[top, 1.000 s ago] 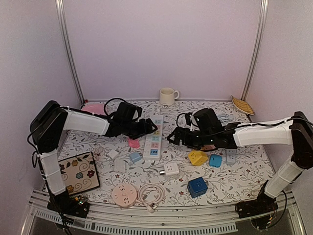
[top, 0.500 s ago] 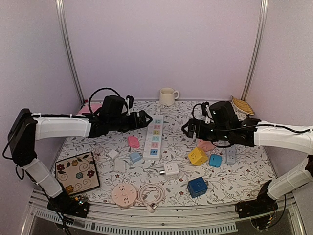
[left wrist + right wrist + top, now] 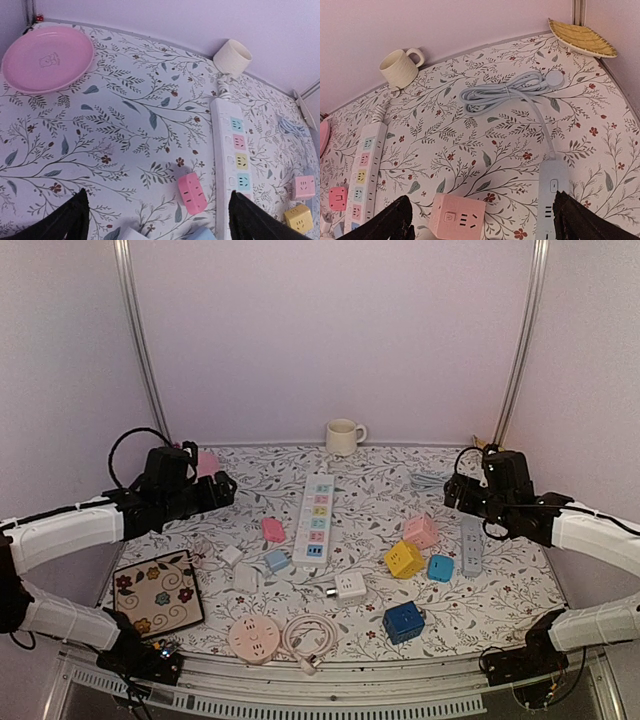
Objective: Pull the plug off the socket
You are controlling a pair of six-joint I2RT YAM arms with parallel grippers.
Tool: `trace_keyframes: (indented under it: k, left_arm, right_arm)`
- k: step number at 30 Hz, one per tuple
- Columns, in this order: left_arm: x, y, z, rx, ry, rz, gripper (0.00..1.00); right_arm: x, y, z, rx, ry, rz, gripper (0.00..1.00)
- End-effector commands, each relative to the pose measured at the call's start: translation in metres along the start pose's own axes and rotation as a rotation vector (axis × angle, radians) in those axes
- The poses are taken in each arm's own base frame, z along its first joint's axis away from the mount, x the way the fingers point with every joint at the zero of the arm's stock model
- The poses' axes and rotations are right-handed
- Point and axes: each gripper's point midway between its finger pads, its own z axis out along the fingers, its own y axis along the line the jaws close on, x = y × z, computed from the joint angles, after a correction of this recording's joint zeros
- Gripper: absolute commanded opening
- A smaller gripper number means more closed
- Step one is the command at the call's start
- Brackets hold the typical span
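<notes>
A long white power strip [image 3: 316, 518] with coloured outlets [image 3: 239, 160] lies in the middle of the table. The outlets that show are bare. A flat pink plug [image 3: 272, 530] lies just left of the strip [image 3: 192, 193], apart from it. A pink cube socket [image 3: 420, 531] sits to the right [image 3: 456, 215]. My left gripper [image 3: 225, 488] hovers at the far left, open and holding nothing [image 3: 157, 220]. My right gripper [image 3: 452, 492] hovers at the far right, open and holding nothing [image 3: 482, 222].
A pink plate [image 3: 47, 57] and a cream mug [image 3: 343, 436] stand at the back, a wicker dish [image 3: 580, 37] in the right corner. A grey strip [image 3: 552, 195] trails a coiled cable [image 3: 505, 92]. Yellow [image 3: 404, 560] and blue cubes, a round socket [image 3: 253, 638] and a floral board [image 3: 160, 592] lie nearer.
Both arms have drawn back from the middle, the left one leftward and the right one rightward. The left jaws have opened wider. The pink cube is uncovered.
</notes>
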Motion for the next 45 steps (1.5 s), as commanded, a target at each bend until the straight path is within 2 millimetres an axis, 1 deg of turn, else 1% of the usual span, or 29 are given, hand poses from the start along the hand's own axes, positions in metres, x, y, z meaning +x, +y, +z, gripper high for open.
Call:
trace_keyframes:
  k: [1,3,4,5,8,10,11,12,13,15,16,17,20,21,23,25,27,28,29,30,31,33,36,37,38,40,41,43,45]
  left_arm:
    - [0.001,0.044,-0.01,-0.108,-0.031,0.012,0.97]
    - [-0.004,0.061,-0.013,-0.145,-0.064,0.011,0.97]
    - [-0.01,0.073,-0.015,-0.171,-0.091,0.015,0.97]
    - [-0.013,0.082,-0.016,-0.186,-0.108,0.018,0.97]
    - [-0.02,0.106,-0.018,-0.191,-0.147,0.01,0.97]
    - [-0.024,0.117,-0.018,-0.14,-0.167,0.01,0.97]
    - [-0.027,0.117,-0.019,-0.101,-0.195,0.028,0.97]
    - [-0.023,0.119,-0.02,-0.067,-0.213,0.053,0.97]
    - [-0.03,0.12,-0.023,-0.058,-0.256,0.08,0.97]
    - [-0.025,0.132,-0.028,-0.107,-0.304,0.117,0.97]
    - [-0.029,0.137,-0.033,-0.128,-0.329,0.108,0.97]
    - [-0.031,0.142,-0.035,-0.147,-0.339,0.113,0.97]
    - [-0.041,0.153,-0.046,-0.227,-0.402,0.164,0.97]
    - [-0.042,0.157,-0.049,-0.253,-0.419,0.17,0.97]
    - [-0.044,0.167,-0.057,-0.306,-0.465,0.175,0.97]
    - [-0.042,0.176,-0.066,-0.355,-0.54,0.19,0.97]
    - [-0.038,0.183,-0.08,-0.387,-0.639,0.197,0.97]
    - [-0.029,0.191,-0.086,-0.413,-0.667,0.197,0.97]
    - [-0.028,0.193,-0.093,-0.427,-0.706,0.197,0.97]
    - [-0.03,0.193,-0.098,-0.435,-0.741,0.206,0.97]
    - [-0.032,0.19,-0.098,-0.42,-0.751,0.213,0.97]
    - [-0.037,0.185,-0.095,-0.394,-0.763,0.227,0.97]
    - [-0.044,0.174,-0.077,-0.336,-0.742,0.274,0.97]
    - [-0.047,0.172,-0.07,-0.326,-0.736,0.288,0.97]
    - [-0.051,0.17,-0.066,-0.317,-0.738,0.296,0.97]
    - [-0.053,0.168,-0.056,-0.303,-0.729,0.299,0.97]
    - [-0.053,0.171,-0.054,-0.311,-0.734,0.298,0.97]
    - [-0.047,0.177,-0.051,-0.328,-0.747,0.289,0.97]
    - [-0.046,0.175,-0.052,-0.326,-0.785,0.32,0.97]
  right_arm:
    - [-0.023,-0.026,-0.001,0.096,-0.152,-0.062,0.99]
    - [-0.024,-0.042,0.0,0.145,-0.201,-0.071,1.0]
    - [-0.026,-0.054,0.001,0.177,-0.228,-0.072,1.0]
    - [-0.031,-0.07,0.002,0.219,-0.255,-0.062,1.0]
    - [-0.037,-0.11,0.003,0.296,-0.315,-0.021,1.0]
    - [-0.044,-0.137,0.0,0.35,-0.366,0.005,1.0]
    - [-0.044,-0.149,-0.002,0.371,-0.385,0.015,1.0]
    - [-0.044,-0.16,-0.004,0.392,-0.41,0.025,0.99]
    - [-0.045,-0.168,-0.007,0.408,-0.44,0.036,0.99]
    - [-0.047,-0.177,-0.014,0.427,-0.516,0.059,0.99]
    - [-0.046,-0.178,-0.016,0.423,-0.548,0.053,0.99]
    - [-0.042,-0.179,-0.015,0.416,-0.561,0.035,0.98]
    - [-0.039,-0.175,-0.01,0.382,-0.604,0.008,0.98]
    - [-0.045,-0.172,-0.011,0.362,-0.644,0.001,0.99]
    - [-0.049,-0.16,-0.004,0.312,-0.64,-0.065,0.98]
    - [-0.052,-0.152,-0.003,0.278,-0.667,-0.109,0.98]
    - [-0.052,-0.151,-0.005,0.273,-0.718,-0.121,0.99]
    - [-0.046,-0.147,0.001,0.269,-0.677,-0.176,0.99]
    - [-0.044,-0.136,0.006,0.212,-0.653,-0.215,0.99]
    - [-0.047,-0.132,0.005,0.192,-0.676,-0.226,0.99]
    - [-0.046,-0.13,0.005,0.191,-0.68,-0.252,0.99]
    - [-0.044,-0.129,0.012,0.175,-0.644,-0.259,0.99]
    - [-0.046,-0.127,0.018,0.147,-0.629,-0.27,0.99]
    - [-0.044,-0.128,0.021,0.134,-0.612,-0.269,0.99]
    - [-0.037,-0.13,0.027,0.119,-0.586,-0.268,0.99]
    - [-0.043,-0.128,0.025,0.113,-0.619,-0.277,0.99]
    - [-0.039,-0.13,0.031,0.109,-0.579,-0.269,0.99]
    - [-0.039,-0.13,0.03,0.111,-0.592,-0.27,0.99]
    - [-0.04,-0.13,0.03,0.108,-0.594,-0.263,0.99]
